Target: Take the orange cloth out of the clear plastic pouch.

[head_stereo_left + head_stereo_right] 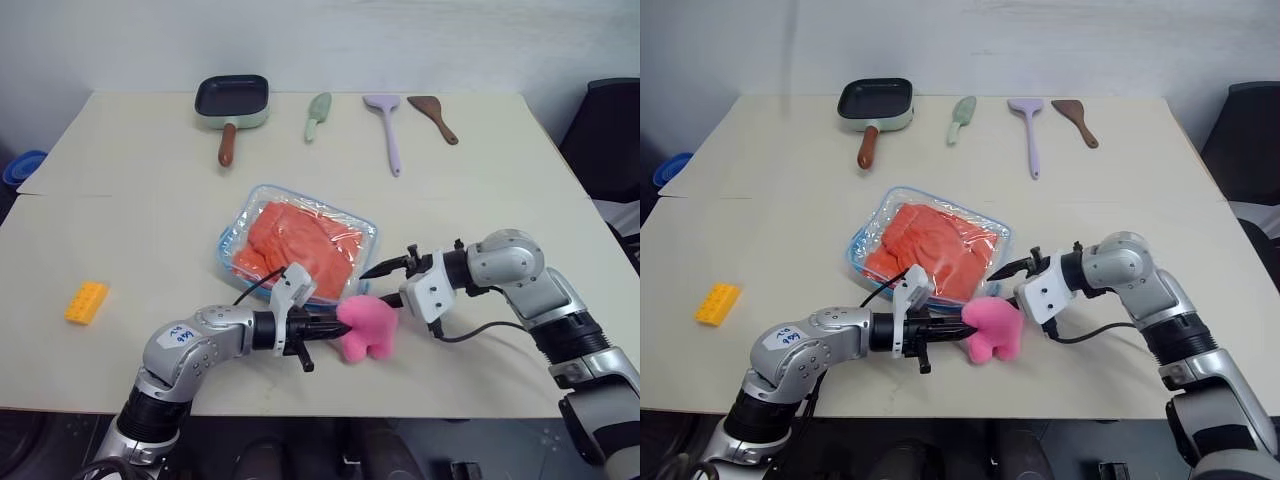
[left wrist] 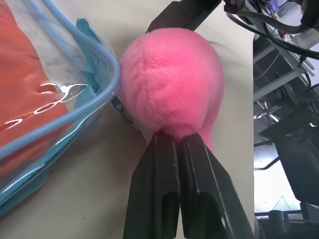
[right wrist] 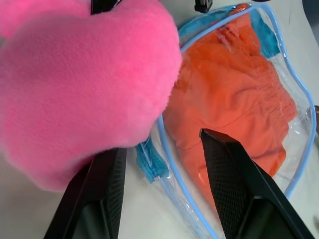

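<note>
The clear plastic pouch (image 1: pixel 297 243) lies flat mid-table, long axis running diagonally from far-left to near-right, with the orange cloth (image 1: pixel 300 240) folded inside and filling most of it. The left hand (image 1: pixel 337 322) has its fingers pinched together against the pink plush toy (image 1: pixel 368 327) just beside the pouch's near corner, while the right hand (image 1: pixel 372 270) stands partly spread at that corner, holding nothing. The cloth looks soft, light and limp, the pouch slick, so I'd pinch a cloth fold through the blue-trimmed opening.
</note>
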You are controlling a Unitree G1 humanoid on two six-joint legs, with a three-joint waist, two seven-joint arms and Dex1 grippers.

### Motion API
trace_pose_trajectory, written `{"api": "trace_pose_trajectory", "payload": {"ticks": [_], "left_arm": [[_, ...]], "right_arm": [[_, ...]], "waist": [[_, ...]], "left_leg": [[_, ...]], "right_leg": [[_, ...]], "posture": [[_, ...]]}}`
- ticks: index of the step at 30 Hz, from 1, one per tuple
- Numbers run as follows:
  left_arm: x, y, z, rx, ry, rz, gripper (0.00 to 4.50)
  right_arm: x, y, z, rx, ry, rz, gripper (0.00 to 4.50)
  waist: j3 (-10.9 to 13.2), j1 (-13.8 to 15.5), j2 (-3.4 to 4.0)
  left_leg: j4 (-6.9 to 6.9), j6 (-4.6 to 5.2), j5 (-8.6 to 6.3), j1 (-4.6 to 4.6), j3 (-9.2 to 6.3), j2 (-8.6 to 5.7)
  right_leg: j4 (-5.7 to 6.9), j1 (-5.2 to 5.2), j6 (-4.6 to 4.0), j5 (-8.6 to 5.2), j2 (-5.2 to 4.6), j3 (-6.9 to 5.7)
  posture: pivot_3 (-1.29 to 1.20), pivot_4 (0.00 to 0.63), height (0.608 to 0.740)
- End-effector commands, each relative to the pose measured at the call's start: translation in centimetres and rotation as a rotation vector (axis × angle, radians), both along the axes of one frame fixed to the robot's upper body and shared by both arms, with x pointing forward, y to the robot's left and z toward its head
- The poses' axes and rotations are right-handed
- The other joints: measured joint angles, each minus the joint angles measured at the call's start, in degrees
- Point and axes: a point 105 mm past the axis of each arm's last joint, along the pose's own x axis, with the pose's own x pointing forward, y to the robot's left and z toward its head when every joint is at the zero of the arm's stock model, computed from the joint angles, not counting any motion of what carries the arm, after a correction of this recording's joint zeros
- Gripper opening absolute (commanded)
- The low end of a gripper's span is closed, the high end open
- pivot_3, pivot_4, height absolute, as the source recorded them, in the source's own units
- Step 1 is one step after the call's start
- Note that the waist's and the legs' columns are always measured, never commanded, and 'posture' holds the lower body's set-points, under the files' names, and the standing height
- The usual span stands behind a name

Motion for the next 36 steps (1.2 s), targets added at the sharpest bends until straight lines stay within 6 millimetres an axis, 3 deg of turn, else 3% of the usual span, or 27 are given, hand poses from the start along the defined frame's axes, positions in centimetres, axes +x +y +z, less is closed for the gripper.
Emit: {"api": "trace_pose_trajectory", "payload": {"ticks": [1, 11, 18, 25, 31, 36], "left_arm": [[-0.5, -0.5, 1.3, -0.028, -0.039, -0.037, 0.00], [-0.2, -0.3, 1.3, -0.027, -0.034, -0.032, 0.00], [-0.1, 0.0, 1.0, -0.026, -0.025, -0.025, 0.00], [-0.4, 0.9, 0.8, -0.034, 0.009, -0.006, 0.00], [-2.4, 3.1, 0.6, -0.040, 0.054, -0.032, 0.00], [-3.0, 3.8, 0.5, -0.049, 0.070, -0.032, 0.00]], "right_arm": [[0.0, 1.5, 0.4, 0.023, -0.058, 0.057, 2.37], [0.1, 2.4, -0.2, 0.014, -0.068, 0.083, 2.37], [0.3, 2.7, -0.2, 0.015, -0.063, 0.088, 0.05], [1.1, 2.5, -0.3, 0.009, -0.079, 0.063, 0.02], [2.1, 1.9, 0.1, 0.008, -0.121, 0.031, 0.02], [2.3, 1.9, 0.2, 0.011, -0.127, 0.031, 0.02]], "waist": [[0.00, 0.00, 0.00], [0.00, -0.06, 0.00], [0.00, -0.17, 0.00], [0.00, -0.29, 0.01], [0.01, -1.09, 0.02], [0.02, -1.24, 0.04]], "left_leg": [[0.00, 0.00, 0.00, 0.00, 0.00, 0.00], [0.00, 0.00, 0.00, 0.00, 0.00, 0.00], [0.00, 0.00, 0.00, 0.00, 0.00, 0.00], [0.00, 0.00, 0.00, 0.00, 0.00, 0.00], [-0.02, -0.01, 0.00, 0.01, -0.01, 0.02], [-0.02, -0.01, 0.00, 0.00, -0.02, 0.02]], "right_leg": [[0.00, 0.00, 0.00, 0.00, 0.00, 0.00], [0.01, 0.00, 0.00, 0.00, 0.00, 0.00], [0.01, 0.00, 0.00, 0.00, 0.00, 0.00], [0.01, 0.00, 0.00, 0.00, 0.00, 0.00], [0.03, -0.02, -0.05, -0.03, 0.00, -0.02], [0.02, -0.02, -0.06, -0.03, -0.01, -0.02]], "posture": [[0.00, 0.150, 0.740], [0.00, 0.150, 0.740], [0.00, 0.150, 0.740], [0.00, 0.150, 0.740], [0.00, 0.150, 0.740], [0.00, 0.150, 0.740]]}}
